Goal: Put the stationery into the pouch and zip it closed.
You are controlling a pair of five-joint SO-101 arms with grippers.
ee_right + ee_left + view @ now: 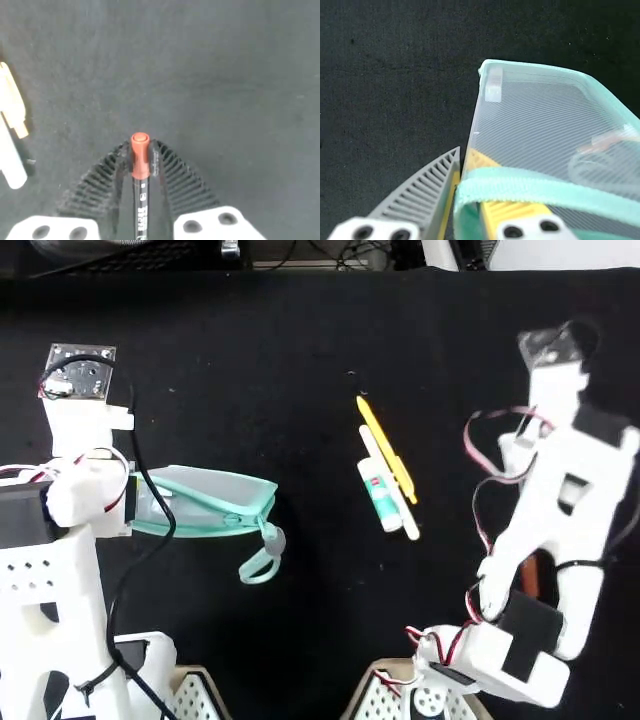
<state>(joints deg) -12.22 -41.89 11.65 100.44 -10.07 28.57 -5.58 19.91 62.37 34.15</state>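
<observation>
Nearest to me is the red-capped pen (140,142), pinched between the ribbed fingers of my right claw (140,148) with its cap poking just past the tips. I grip it lengthwise like this, I think, so that it can go end-first into an opening. In the high view that arm sits at the right of the frame, well apart from the pouch.

My left claw (464,172) is pressed together on one wall of the pouch (210,502). The grey finger is outside it and the yellow one shows through the clear plastic. I judge this hold is meant to anchor the pouch and keep the edge with the teal zip band (520,187) lifted, though I cannot tell how wide the mouth gapes. The pouch lies at the middle left of the high view.

In the centre of the black table (300,360) a yellow pen (385,445), a white pen (372,452) and a small tube with a teal label (383,502) lie touching. They lie between my right claw and the pouch, so a low sweep could scatter them. The pouch's strap loop (262,558) trails beside its right end and could snag.
</observation>
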